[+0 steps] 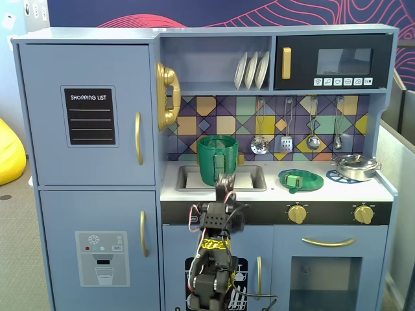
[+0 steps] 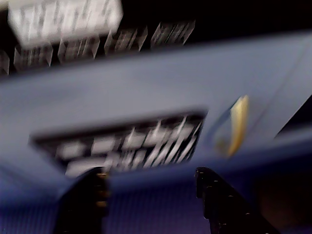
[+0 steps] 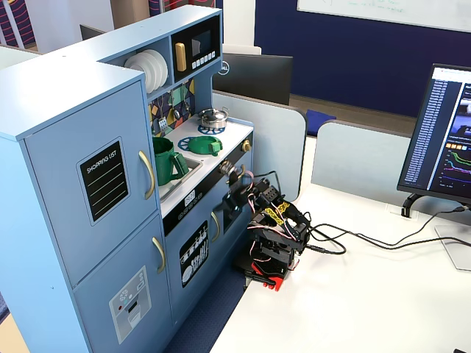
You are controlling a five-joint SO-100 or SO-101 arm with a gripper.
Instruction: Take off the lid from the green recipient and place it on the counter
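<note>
Resting already on the white toy-kitchen table (image 1: pixel 272 189) beside the tall dark-green plastic pot (image 1: pixel 217 160), the flat, light, rigid green lid (image 1: pixel 301 180) offers its knob, while the fingers (image 2: pixel 151 195) stand spread and empty.

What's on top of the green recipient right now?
Nothing: the green recipient stands open-topped in the sink. The lid lies on the counter to its right. The recipient's inside is hidden by its wall.

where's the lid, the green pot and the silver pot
lid (image 1: pixel 301 179): a fixed view, on its knob
green pot (image 1: pixel 217 159): a fixed view, on its front wall
silver pot (image 1: pixel 355 166): a fixed view, on its side
</note>
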